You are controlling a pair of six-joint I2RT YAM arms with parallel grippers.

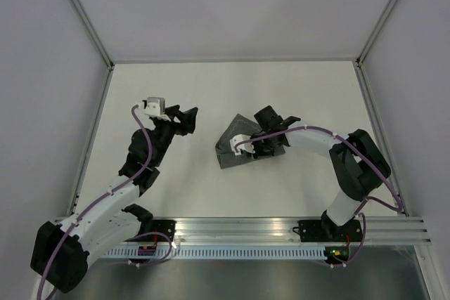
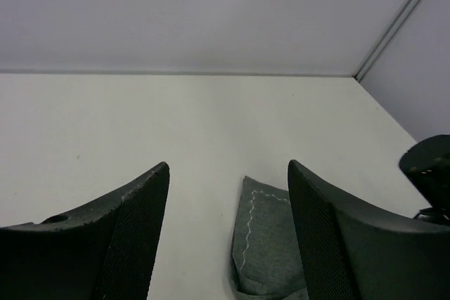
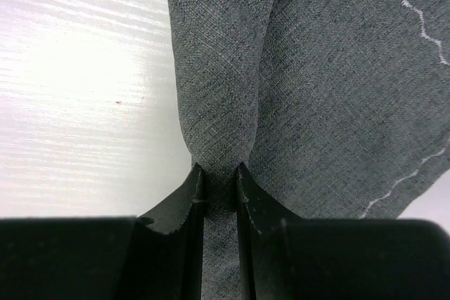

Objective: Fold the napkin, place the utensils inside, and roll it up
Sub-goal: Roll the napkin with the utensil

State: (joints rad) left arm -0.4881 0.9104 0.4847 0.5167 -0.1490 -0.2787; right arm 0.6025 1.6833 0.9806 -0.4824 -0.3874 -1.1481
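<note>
A: From above, where does the cloth sit?

B: The dark grey square cloth napkin (image 1: 228, 154), with its pale stitched hem line, lies bunched into a rough wedge near the middle of the white table (image 1: 176, 187). The black right end effector (image 1: 254, 149) is down on it. The black left end effector (image 1: 184, 121) hangs well apart to the left, touching nothing. I see no utensils anywhere.

A: And the left wrist camera?

B: Its two dark fingers (image 2: 133, 230) stand wide apart with nothing gripped between them, so that one is open and empty. A folded corner of the napkin shows ahead, nearer the right-hand finger, with the wavy stitching running along it.

A: The right wrist?

B: There the fingers (image 3: 190, 194) are closed on a raised pleat of the napkin, pinching it tight. The rest of the cloth spreads away from them in soft folds, with bare table to the left.

A: So which step is this?

B: I judge it to be the folding step, early in the task: the cloth is doubled but untidy, nothing is laid inside, and no roll is begun.

A: Next?

B: Probably the right end effector must carry its pinched fold across and lay it flat, while the left comes in to hold another edge. The cloth looks limp, so it may drag out of shape unless one side is pinned.
</note>
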